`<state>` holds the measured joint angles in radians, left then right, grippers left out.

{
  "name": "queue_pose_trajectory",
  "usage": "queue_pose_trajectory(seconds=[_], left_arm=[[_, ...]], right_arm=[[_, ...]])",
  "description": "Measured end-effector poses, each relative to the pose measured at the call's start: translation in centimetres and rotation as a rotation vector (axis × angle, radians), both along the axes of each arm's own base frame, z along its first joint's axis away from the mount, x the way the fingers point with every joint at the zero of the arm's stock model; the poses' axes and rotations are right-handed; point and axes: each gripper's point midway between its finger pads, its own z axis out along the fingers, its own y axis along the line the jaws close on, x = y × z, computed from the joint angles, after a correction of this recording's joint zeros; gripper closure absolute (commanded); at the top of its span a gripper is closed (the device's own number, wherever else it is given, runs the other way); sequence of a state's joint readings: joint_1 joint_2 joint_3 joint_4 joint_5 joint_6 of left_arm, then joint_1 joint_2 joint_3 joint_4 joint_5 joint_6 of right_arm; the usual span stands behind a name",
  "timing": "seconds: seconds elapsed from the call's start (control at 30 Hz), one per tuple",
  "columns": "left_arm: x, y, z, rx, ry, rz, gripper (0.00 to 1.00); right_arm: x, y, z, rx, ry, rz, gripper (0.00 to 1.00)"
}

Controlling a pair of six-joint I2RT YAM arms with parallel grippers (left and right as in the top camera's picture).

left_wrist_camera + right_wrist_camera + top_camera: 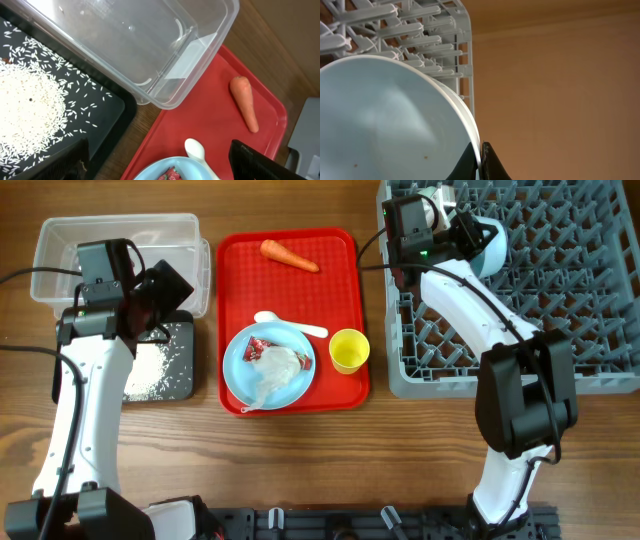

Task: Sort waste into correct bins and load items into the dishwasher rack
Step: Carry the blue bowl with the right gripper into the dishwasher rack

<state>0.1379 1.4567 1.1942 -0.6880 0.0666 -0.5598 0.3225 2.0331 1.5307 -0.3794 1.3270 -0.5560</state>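
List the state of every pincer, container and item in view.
left pincer, open, holding nothing
right pincer, shut on the bowl's rim
bowl, gripped, over the dishwasher rack
clear tub, empty
black tray, holds loose rice
carrot, lying on the red tray
plate, holds wrapper and tissue
yellow cup, upright on the red tray

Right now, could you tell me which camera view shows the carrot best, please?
The left wrist view: the carrot lies whole and large on the red tray. Overhead shows it whole but small; the right wrist view misses it.
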Motion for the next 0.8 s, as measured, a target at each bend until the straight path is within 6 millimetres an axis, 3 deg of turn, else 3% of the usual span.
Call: queue_pose_trajectory(seconds=[0.23,0.5,0.57,0.63,0.67,0.7,0.8], left_arm=[[0.1,-0.1,-0.3,-0.01,0.009,-0.001,0.05],[0.1,-0.1,-0.3,-0.01,0.009,-0.002,0.0],[0.1,-0.1,-0.3,-0.01,0.009,-0.002,0.0],[0.1,-0.1,-0.4,-0.011,0.009,-0.002,0.0],[0.1,-0.2,-0.3,-0.012,0.009,-0.003,0.0],[0.1,-0.2,-0.3,-0.012,0.009,-0.003,0.0],[0.1,-0.2,-0.3,-0.012,0.008,-0.003,0.0]], right_arm=[[-0.6,0.2,-0.4,-0.039,0.076,0.009,0.96],[-1.8,3.9,-1.7,-0.088,0.188,0.099,0.95],[-1.9,4.1,-1.8,-0.094,0.192,0.103,0.79],[-1.8,4.3,-2.0,-0.086,0.2,0.114,0.43],[-1.8,4.6,-2.1,-0.079,0.199,0.122,0.12],[-1.9,4.9,-2.4,-0.075,0.21,0.136,0.0],[-1.9,6.2,-2.7,-0.065,0.215,0.171,0.0]])
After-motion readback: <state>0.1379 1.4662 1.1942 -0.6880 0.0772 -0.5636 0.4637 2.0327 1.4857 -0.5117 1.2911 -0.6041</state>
